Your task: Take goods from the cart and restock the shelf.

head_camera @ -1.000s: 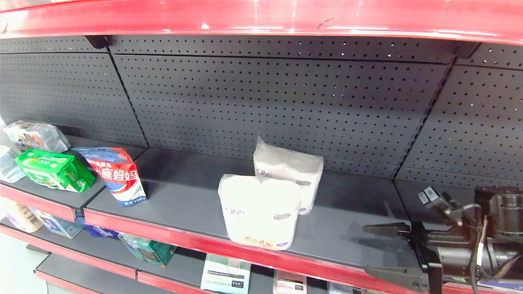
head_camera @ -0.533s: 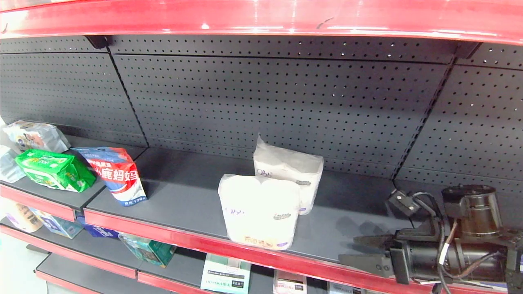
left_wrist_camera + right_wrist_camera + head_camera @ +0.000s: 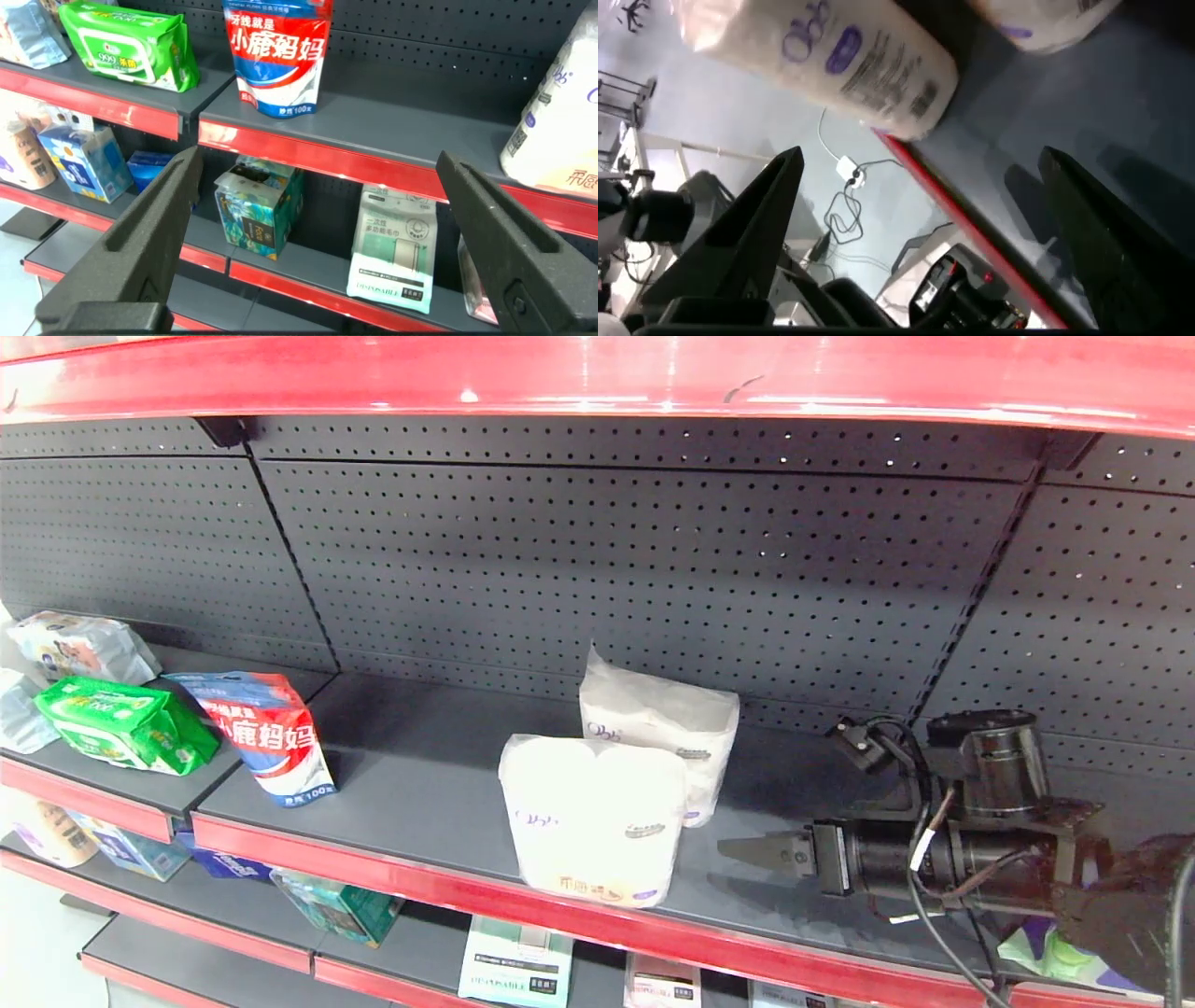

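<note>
Two white tissue packs stand mid-shelf, one at the front (image 3: 593, 817) and one behind it (image 3: 658, 728). My right gripper (image 3: 752, 851) hovers low over the grey shelf board (image 3: 439, 775), just right of the front pack, and points left at it. Its fingers stand wide open and hold nothing. In the right wrist view the gripper (image 3: 915, 233) faces the front pack (image 3: 822, 56), the rear pack (image 3: 1046, 19) and the shelf's red front edge (image 3: 952, 215). My left gripper (image 3: 318, 243) is open and holds nothing. It sits in front of the lower shelves.
A red and blue bag (image 3: 266, 733) and a green wipes pack (image 3: 126, 723) stand at the shelf's left. The perforated back panel (image 3: 653, 569) closes the rear. Lower shelves hold a green box (image 3: 257, 205) and a white-green pack (image 3: 392, 247). A purple-green package (image 3: 1055, 952) lies under my right arm.
My right arm has moved left over the shelf toward the white packs. Its wrist has rolled, so the fingers now show edge-on. The packs have stayed put.
</note>
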{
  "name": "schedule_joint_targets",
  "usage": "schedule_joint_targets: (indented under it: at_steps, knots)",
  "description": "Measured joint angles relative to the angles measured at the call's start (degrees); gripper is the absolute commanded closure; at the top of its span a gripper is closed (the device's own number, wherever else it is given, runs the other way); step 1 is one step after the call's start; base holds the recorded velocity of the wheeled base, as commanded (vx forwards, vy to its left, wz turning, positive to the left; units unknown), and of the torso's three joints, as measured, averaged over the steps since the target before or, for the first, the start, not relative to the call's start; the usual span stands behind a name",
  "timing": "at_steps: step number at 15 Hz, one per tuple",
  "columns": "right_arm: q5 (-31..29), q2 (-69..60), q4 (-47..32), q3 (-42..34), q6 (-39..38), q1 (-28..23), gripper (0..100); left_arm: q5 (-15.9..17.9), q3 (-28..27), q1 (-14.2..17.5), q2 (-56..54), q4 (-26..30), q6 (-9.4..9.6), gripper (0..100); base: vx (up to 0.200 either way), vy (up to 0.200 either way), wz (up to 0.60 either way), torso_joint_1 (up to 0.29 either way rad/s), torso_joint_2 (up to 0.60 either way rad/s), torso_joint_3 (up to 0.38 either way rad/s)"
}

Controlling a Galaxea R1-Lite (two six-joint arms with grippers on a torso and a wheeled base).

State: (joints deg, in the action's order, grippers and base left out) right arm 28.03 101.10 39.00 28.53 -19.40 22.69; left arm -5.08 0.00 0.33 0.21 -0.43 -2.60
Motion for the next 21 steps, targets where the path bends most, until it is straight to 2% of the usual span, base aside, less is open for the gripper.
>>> schedule_joint_targets:
  at_steps: [5,13,17,21]
  knots:
    - [-0.09,3.93,0.02,3.08,0.02,-2.6,0,0.02,0.0,0.0,0.0,0.0,0.0,0,0.0,0.0,0.0,0.0,0.0,0.0]
    - [-0.22,5.51,-1.15,3.56,-0.74,-2.22,0,0.0,0.0,0.0,0.0,0.0,-0.02,0,0.0,0.0,0.0,0.0,0.0,0.0]
    - [-6.63,5.68,-3.97,5.4,-6.79,0.27,0,0.0,0.0,-0.02,0.0,0.0,0.0,0,0.0,0.0,0.0,0.0,0.0,0.0]
    - [-7.17,5.63,-4.22,5.86,-9.73,1.23,0,0.0,0.0,0.0,0.0,0.0,-0.02,0,0.0,0.0,0.0,0.0,0.0,0.0]
